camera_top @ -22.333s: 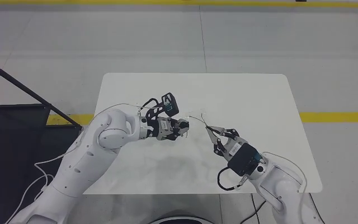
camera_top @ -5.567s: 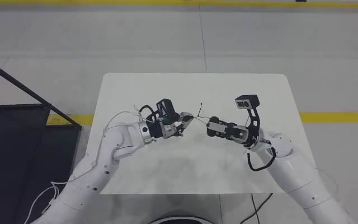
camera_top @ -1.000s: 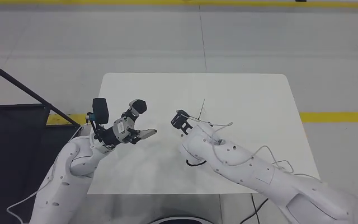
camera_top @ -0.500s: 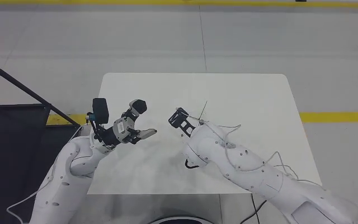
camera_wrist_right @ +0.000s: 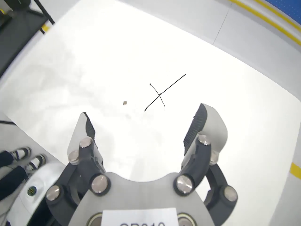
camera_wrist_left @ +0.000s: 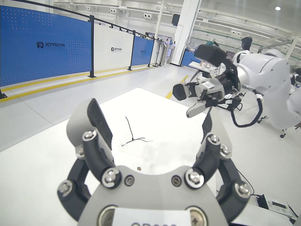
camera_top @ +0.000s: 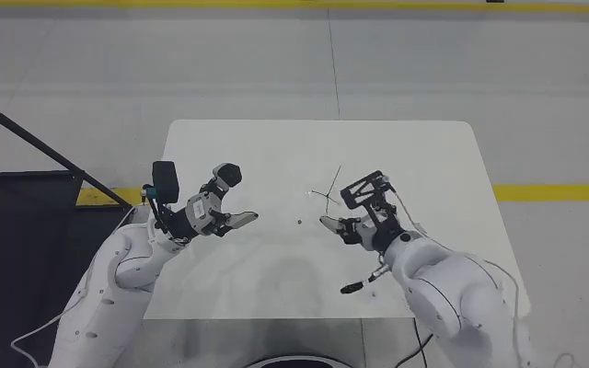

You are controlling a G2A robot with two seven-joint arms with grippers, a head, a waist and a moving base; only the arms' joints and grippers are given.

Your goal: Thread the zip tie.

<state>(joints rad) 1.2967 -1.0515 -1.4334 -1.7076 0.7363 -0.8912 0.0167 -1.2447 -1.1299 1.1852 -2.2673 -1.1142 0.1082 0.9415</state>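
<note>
I see the zip tie [camera_wrist_right: 160, 95] as thin matt black plastic, the surface [camera_wrist_right: 94, 48] as smooth white with a faint sheen, and the left pincer [camera_wrist_left: 150, 111] and right pincer [camera_wrist_right: 143, 110] as satin grey metal with shiny screw heads [camera_wrist_right: 185, 183] and ribbed, matt black, rubbery-looking pads [camera_wrist_right: 191, 125].

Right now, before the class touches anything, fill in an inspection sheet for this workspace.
Surface: white table, rounded corners.
Job's things: black zip tie lying mid-table, strands crossing; cannot tell whether it is threaded; it touches neither claw.
Clutter: one small brown speck beside the tie.
Claws: left claw open, empty; right claw open, empty; both above the table.
Cables: black cable looping off the right wrist.
Surroundings: blue fence panels, yellow floor line.
</note>
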